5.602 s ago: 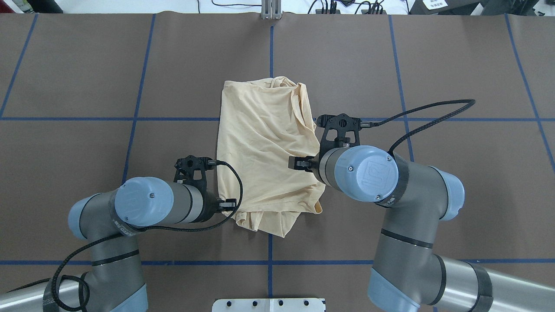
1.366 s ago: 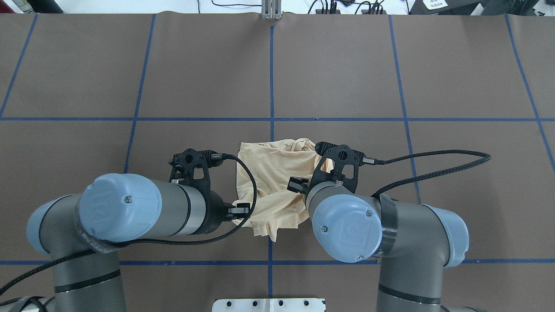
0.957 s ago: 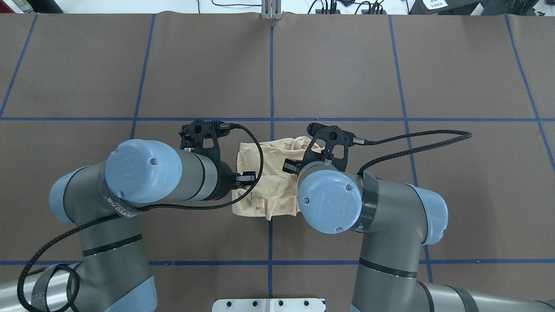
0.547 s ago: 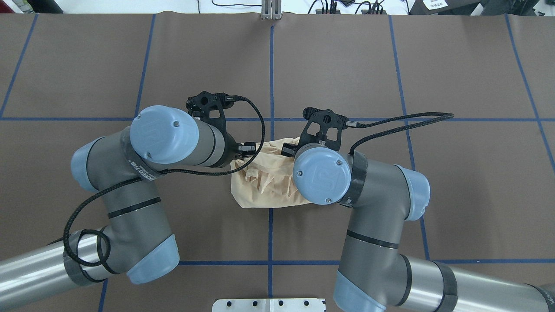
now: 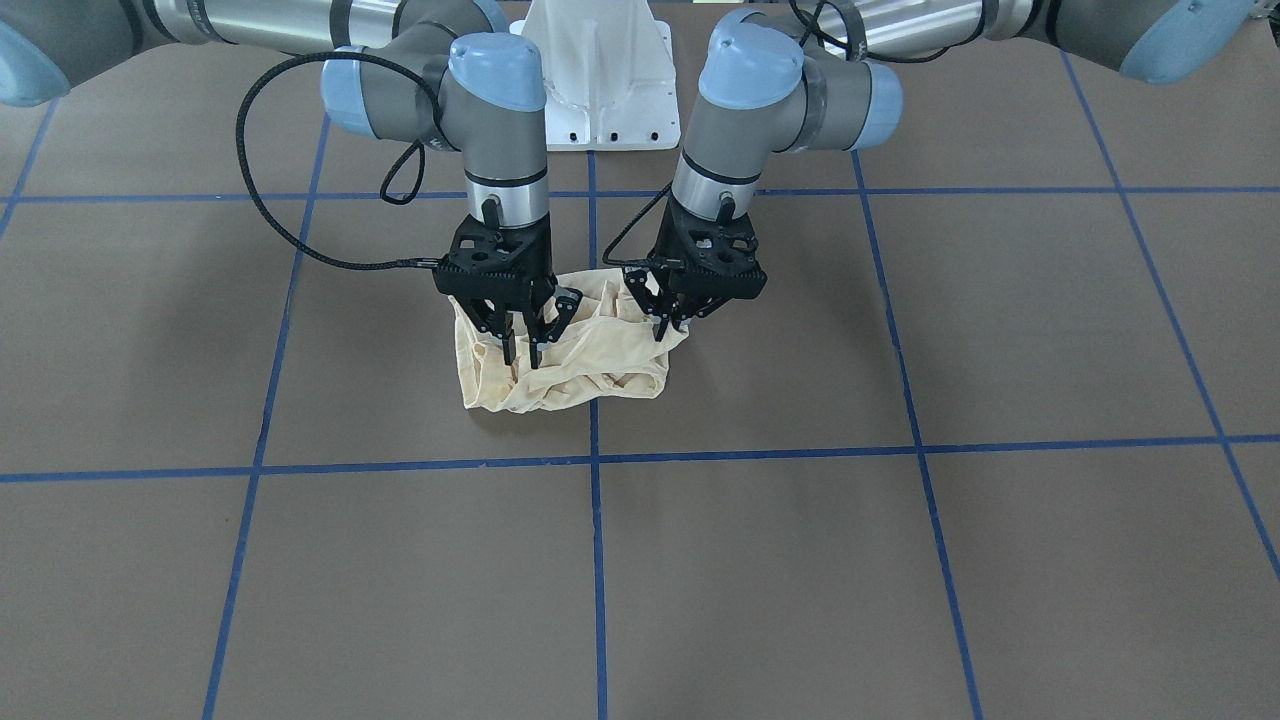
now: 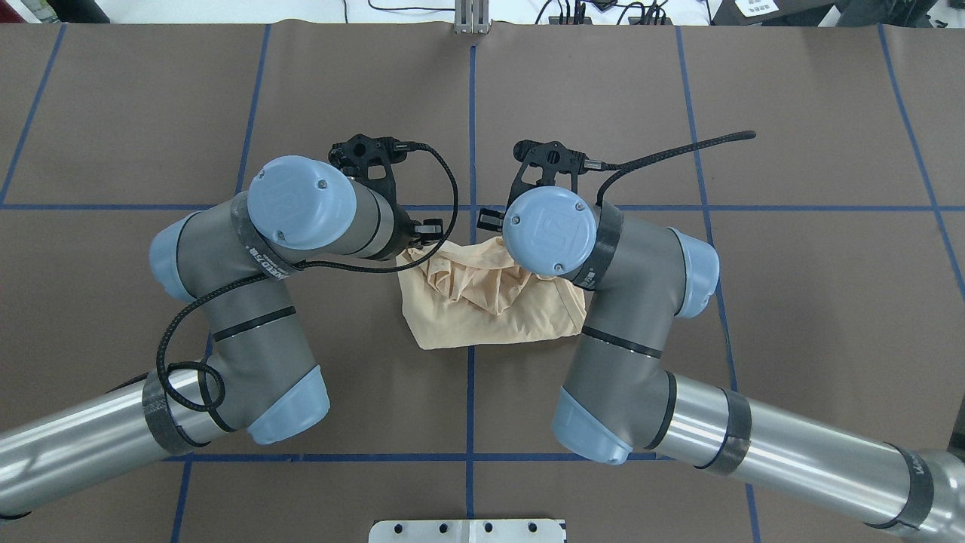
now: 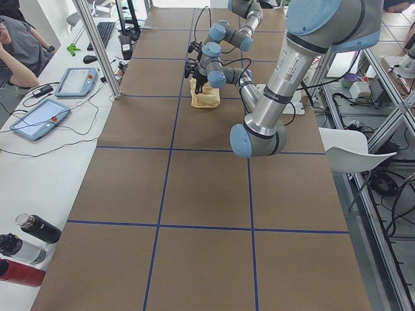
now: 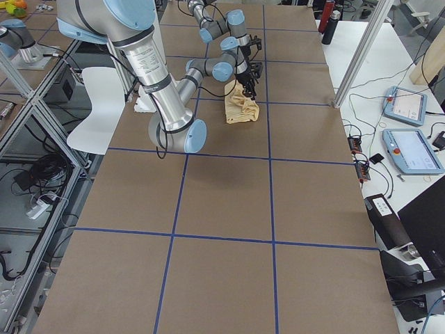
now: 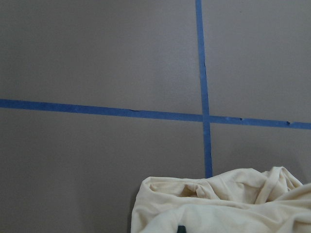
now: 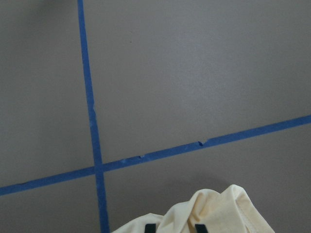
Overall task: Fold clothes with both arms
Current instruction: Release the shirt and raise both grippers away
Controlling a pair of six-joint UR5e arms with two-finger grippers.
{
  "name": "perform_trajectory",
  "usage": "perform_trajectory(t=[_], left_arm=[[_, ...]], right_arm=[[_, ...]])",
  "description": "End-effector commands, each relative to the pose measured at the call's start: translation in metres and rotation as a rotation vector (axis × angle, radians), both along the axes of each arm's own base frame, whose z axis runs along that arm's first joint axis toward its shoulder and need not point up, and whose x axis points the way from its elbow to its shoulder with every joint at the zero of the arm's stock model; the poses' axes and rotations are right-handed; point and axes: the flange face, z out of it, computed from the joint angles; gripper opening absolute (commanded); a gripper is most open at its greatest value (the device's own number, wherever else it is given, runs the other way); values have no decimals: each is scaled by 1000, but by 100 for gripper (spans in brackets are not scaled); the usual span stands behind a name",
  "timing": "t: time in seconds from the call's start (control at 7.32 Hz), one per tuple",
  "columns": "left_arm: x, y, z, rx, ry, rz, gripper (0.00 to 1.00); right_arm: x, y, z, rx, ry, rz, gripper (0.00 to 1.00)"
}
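Brown surface [image 6: 754,339]: bunched shirt [image 6: 482,313] lies just robot-side of the tape crossing [image 6: 472,205]. Left hand [image 5: 670,325] clenched on its crossing-side edge; right hand [image 5: 521,352] has its fingertips at that edge too, grip cannot be told.

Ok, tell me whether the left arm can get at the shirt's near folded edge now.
Probably, once it lets go: the left gripper looks pinched on the T-shirt's far edge. The folded edge nearest the robot lies uncovered on its side, with nothing across it.
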Motion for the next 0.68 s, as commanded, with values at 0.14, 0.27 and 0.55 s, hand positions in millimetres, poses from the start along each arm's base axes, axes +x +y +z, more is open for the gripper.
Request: perform_trajectory(t=[0.14, 0.27, 0.55], left_arm=[[-72, -43, 3, 119, -25, 100, 100], [-104, -32, 4, 174, -88, 146, 100], [-185, -23, 9, 261, -204, 197, 100]], right_arm=[[94, -67, -1, -28, -49, -157, 100], [133, -72, 17, -8, -46, -204, 100], [236, -75, 50, 8, -48, -310, 100]])
